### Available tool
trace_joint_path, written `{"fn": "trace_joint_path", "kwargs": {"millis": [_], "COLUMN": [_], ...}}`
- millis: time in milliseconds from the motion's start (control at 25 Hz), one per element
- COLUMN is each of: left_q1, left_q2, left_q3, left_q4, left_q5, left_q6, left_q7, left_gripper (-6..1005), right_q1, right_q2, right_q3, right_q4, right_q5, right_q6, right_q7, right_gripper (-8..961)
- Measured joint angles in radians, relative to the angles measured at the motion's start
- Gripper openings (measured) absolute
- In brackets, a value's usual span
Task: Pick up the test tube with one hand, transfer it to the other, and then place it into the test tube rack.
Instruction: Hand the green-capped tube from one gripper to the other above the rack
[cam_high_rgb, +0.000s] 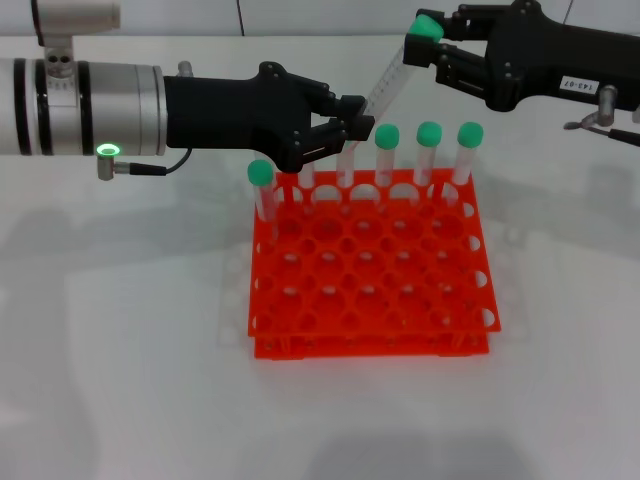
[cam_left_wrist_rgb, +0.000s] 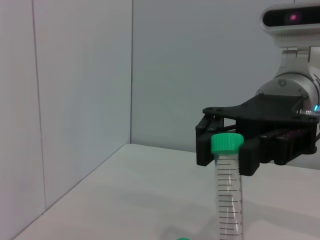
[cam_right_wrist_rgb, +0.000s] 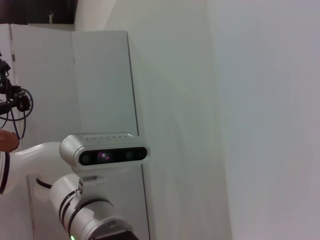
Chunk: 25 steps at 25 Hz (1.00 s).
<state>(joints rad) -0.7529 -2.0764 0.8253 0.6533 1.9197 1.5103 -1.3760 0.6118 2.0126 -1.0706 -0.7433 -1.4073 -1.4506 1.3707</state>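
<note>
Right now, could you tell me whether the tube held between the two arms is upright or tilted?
Tilted. The tube slants from the left tool up to its green cap at the right tool.

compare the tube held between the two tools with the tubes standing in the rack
The held test tube is tilted and in the air, gripped near its cap by the right tool and lower down by the left tool; the rack tubes stand upright in the test tube rack, untouched. All share green caps and clear bodies.

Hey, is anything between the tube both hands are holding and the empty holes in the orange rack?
Nothing visible covers the empty front holes of the orange-red plastic test tube rack. But green-capped tubes stand in its back row, below the tilted clear green-capped test tube held between left hand and right hand.
</note>
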Motion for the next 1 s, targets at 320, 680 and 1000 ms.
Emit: {"fn": "trace_joint_path", "kwargs": {"millis": [320, 680, 1000], "left_q1": [0.001, 0.003, 0.003], "left_q2": [-0.002, -0.002, 0.001], "left_q3": [0.013, 0.040, 0.041], "left_q4": [0.000, 0.000, 0.003], "left_q5": [-0.004, -0.006, -0.006], "left_q6": [-0.001, 0.000, 0.006], "left_q7": [-0.004, -0.011, -0.042], "left_gripper": [219, 223, 243], "right_q1": [-0.002, -0.002, -0.002], "right_q2": [0.000, 0.000, 0.000], "right_q3": [-0.003, -0.002, -0.002], "right_q4": [-0.002, -0.005, -0.006], "right_q5": [-0.001, 0.002, 0.002], "right_q6": [-0.002, -0.002, -0.001], "right_q7": [0.001, 0.000, 0.001], "right_gripper": [276, 272, 266]}}
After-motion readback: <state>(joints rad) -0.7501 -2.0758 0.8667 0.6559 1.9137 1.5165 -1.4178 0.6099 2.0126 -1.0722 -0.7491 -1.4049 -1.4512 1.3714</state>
